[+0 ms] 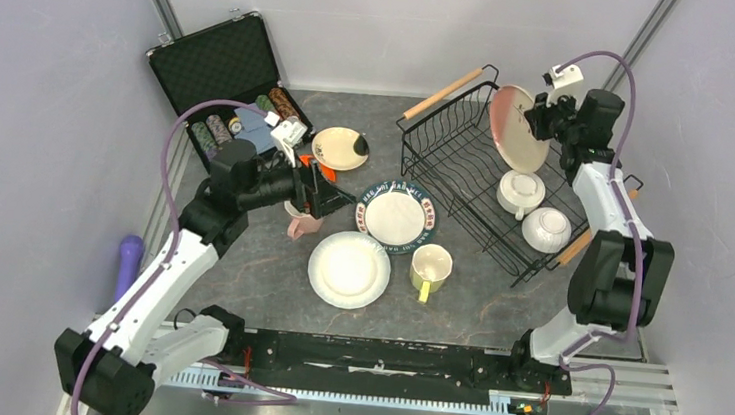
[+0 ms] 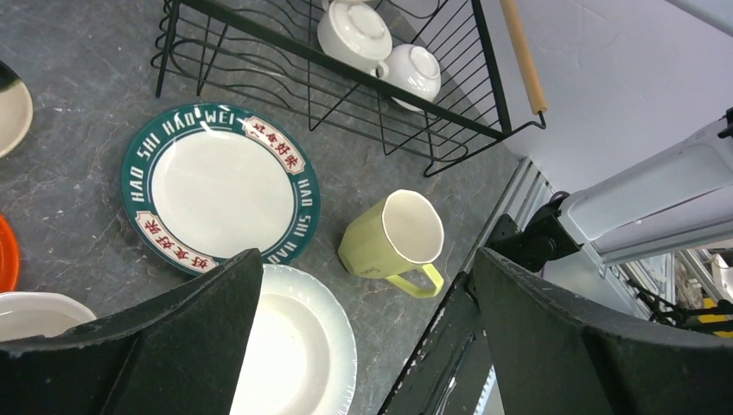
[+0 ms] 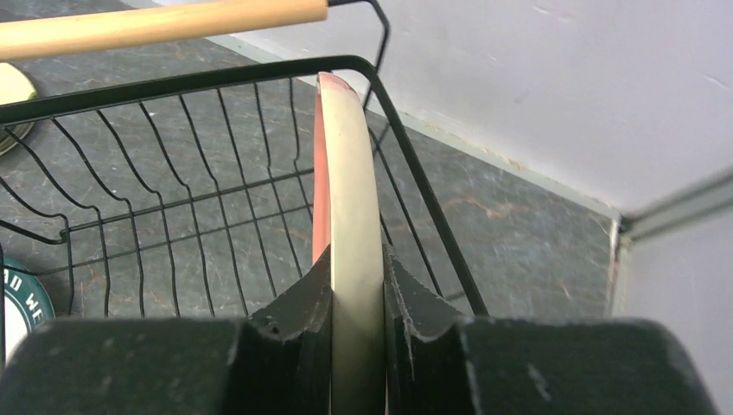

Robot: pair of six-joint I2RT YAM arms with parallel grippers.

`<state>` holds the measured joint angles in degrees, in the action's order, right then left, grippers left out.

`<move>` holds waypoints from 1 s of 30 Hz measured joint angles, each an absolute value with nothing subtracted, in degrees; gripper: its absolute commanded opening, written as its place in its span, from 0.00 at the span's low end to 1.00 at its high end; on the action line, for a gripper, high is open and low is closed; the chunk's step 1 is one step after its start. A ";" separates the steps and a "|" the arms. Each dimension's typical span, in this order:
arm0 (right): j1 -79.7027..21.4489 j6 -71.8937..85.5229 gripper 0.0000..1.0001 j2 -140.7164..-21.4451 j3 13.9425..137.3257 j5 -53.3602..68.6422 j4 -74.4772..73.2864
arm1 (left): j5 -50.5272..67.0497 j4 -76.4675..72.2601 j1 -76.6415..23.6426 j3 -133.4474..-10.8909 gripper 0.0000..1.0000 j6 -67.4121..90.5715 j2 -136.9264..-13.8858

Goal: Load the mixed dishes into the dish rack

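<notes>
Even, diffuse light from above fills the overhead view, leaving only faint, soft shadows on the grey mottled tabletop beside the round white ceramic plate. In the wrist views the left gripper's black fingers and the right gripper's black fingers sit close and blurred, while the edge-on pink-and-cream ceramic plate looks bright, perhaps slightly washed out.

Only readable text: teal-rimmed plate, lying flat just ahead of the left gripper, has "HAO SHI HAO WEI" in white capitals round its rim, plus red Chinese characters on cream panels, too small to make out.
</notes>
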<state>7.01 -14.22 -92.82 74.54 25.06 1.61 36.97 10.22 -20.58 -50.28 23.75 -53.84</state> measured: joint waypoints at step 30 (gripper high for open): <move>6.28 -25.63 0.00 -108.22 83.13 36.07 7.84 | 42.06 5.34 -20.58 -50.92 0.96 23.97 -65.01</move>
